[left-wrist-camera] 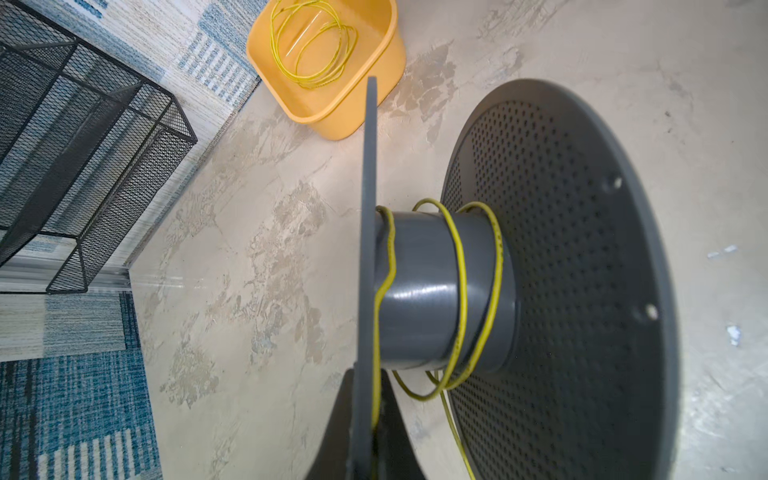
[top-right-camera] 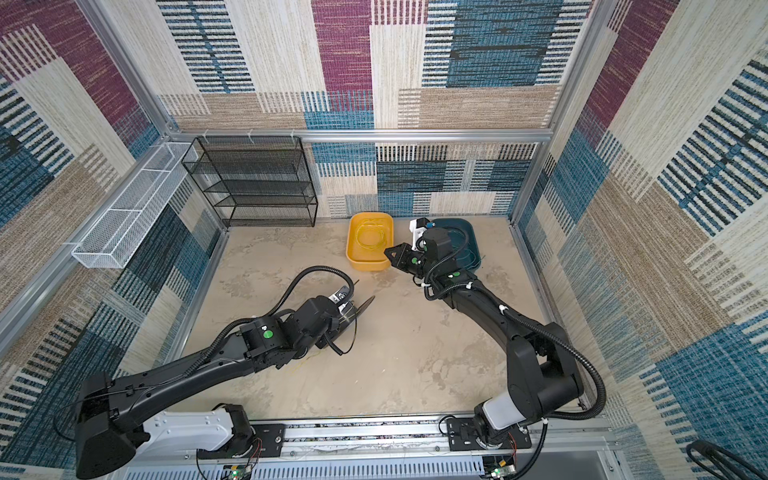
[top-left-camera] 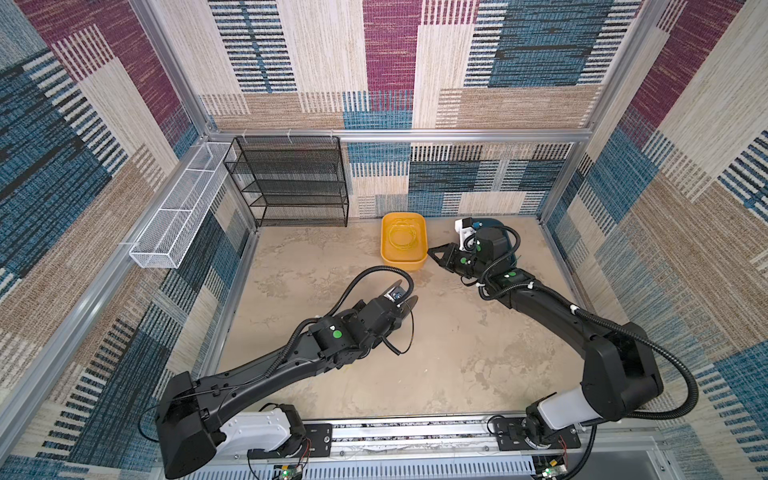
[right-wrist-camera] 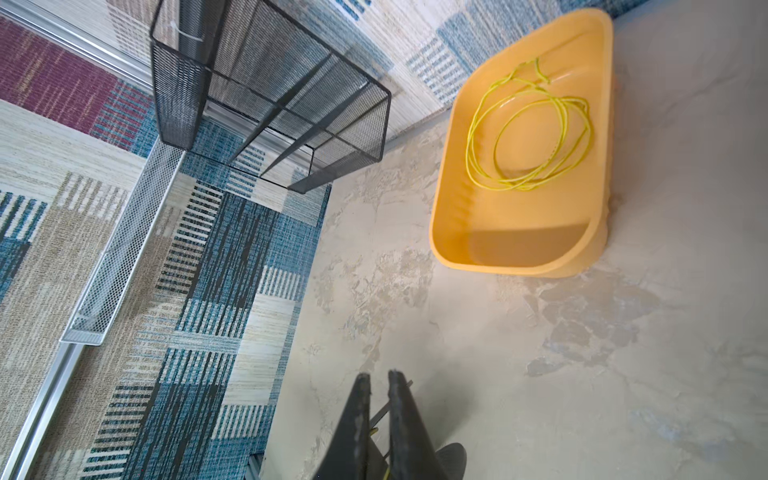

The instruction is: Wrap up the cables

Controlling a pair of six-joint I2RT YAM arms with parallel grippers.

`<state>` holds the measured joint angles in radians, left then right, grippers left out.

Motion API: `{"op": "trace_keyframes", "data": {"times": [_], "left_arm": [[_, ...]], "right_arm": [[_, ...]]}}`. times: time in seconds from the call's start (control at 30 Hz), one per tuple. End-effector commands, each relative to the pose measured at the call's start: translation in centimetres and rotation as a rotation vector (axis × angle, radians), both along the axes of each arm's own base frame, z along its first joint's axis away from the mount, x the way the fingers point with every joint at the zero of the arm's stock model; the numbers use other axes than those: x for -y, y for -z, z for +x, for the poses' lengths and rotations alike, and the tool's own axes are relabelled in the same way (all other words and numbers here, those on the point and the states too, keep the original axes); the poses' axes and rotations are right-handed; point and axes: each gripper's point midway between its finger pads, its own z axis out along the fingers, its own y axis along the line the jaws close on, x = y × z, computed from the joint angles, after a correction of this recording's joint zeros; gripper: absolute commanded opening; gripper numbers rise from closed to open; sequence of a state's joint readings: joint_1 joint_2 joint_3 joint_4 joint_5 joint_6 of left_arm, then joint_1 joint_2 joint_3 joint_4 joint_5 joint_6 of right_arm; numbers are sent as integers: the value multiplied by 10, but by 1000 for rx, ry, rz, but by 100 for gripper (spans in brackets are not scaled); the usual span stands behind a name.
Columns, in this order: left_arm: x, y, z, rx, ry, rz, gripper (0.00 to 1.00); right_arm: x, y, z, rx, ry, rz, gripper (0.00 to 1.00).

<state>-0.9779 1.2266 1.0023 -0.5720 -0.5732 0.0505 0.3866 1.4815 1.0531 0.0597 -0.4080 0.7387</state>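
The left gripper (left-wrist-camera: 368,399) clamps one flange of a grey plastic spool (left-wrist-camera: 424,291); loose turns of thin yellow cable (left-wrist-camera: 459,270) circle its hub. A second yellow cable coil (right-wrist-camera: 528,137) lies in the far yellow plastic tub (right-wrist-camera: 515,266). The right gripper (right-wrist-camera: 377,380), jaws barely parted, contents indiscernible, hovers just beside the tub's near right corner.

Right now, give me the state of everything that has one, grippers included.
grey plastic spool: gripped by one flange, hub barely filled.
left gripper: shut on that flange.
thin yellow cable on the spool: a few loose turns, tail trailing.
yellow plastic tub: upright, holding one coil.
thin yellow cable in the tub: loose coil, unwound.
right gripper: jaws nearly together; grip unclear.
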Motion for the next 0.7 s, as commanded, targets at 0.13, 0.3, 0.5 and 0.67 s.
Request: {"op": "trace_keyframes", "data": {"times": [0.13, 0.3, 0.5, 0.67], "left_arm": [[7, -10, 22, -121, -164, -140, 0], [20, -7, 34, -221, -178, -190, 0], [28, -3, 44, -279, -198, -204, 0], [33, -1, 48, -312, -198, -198, 0]], "right_arm": [[16, -15, -34, 150, 15, -133, 16], [8, -38, -94, 355, 0, -273, 20], [-49, -61, -190, 601, -192, -314, 34], [-84, -60, -243, 745, -288, -411, 37]]}}
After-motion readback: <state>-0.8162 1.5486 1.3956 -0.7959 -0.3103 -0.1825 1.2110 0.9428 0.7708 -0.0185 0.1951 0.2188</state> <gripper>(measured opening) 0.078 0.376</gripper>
